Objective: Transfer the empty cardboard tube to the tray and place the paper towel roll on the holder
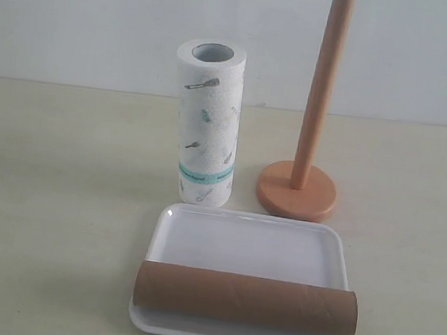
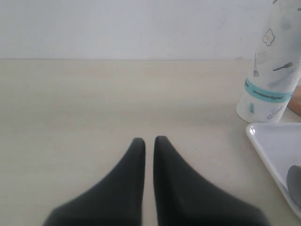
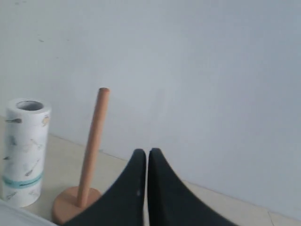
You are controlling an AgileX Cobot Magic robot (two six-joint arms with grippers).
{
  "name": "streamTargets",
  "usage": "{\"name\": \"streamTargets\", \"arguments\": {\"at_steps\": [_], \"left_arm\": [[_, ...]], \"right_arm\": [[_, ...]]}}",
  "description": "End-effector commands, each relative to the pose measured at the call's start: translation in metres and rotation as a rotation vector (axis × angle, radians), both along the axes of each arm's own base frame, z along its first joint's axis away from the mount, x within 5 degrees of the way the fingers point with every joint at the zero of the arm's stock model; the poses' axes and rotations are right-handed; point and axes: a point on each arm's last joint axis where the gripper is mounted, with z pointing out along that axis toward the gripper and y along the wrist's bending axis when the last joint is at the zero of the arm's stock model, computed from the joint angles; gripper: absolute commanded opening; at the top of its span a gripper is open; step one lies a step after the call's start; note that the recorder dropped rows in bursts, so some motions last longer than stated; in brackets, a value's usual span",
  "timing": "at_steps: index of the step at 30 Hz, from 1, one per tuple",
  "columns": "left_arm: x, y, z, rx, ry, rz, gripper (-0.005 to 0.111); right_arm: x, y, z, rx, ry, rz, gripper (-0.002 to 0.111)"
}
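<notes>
The brown cardboard tube (image 1: 245, 299) lies crosswise over the front part of the white tray (image 1: 247, 243). Behind the tray the printed paper towel roll (image 1: 206, 123) stands upright on the table, apart from the wooden holder (image 1: 297, 189), whose dowel is bare. Neither gripper shows in the exterior view. My left gripper (image 2: 149, 140) is shut with nothing in it, low over bare table, left of the roll (image 2: 269, 75) and the tray corner (image 2: 268, 141). My right gripper (image 3: 146, 151) is shut and holds nothing, with the holder (image 3: 89, 160) and roll (image 3: 24, 150) beyond it.
A pale wall (image 1: 87, 14) rises behind the beige table (image 1: 50, 196). Bare tabletop lies to the left of the roll and tray and to the right of the holder.
</notes>
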Motion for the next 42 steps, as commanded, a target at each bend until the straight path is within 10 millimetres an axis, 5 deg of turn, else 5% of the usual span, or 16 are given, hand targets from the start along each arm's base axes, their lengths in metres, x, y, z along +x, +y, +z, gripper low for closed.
{"name": "streamTargets", "arguments": {"at_steps": [1,12,24,32,42], "left_arm": [[0.000,0.000,-0.001,0.003,-0.001,0.003,0.006],[0.000,0.000,-0.001,0.003,-0.001,0.003,0.006],[0.000,0.000,-0.001,0.003,-0.001,0.003,0.006],[0.000,0.000,-0.001,0.003,-0.001,0.003,0.006],[0.000,0.000,-0.001,0.003,-0.001,0.003,0.006]], "right_arm": [[0.013,0.004,-0.017,0.106,-0.003,-0.121,0.001],[0.045,0.001,-0.089,0.237,0.052,-0.249,0.001],[0.042,0.000,-0.166,0.257,0.114,-0.264,0.001],[0.040,0.004,-0.186,0.238,0.303,-0.253,0.001],[0.040,0.001,-0.187,0.298,0.312,-0.289,0.001]]}}
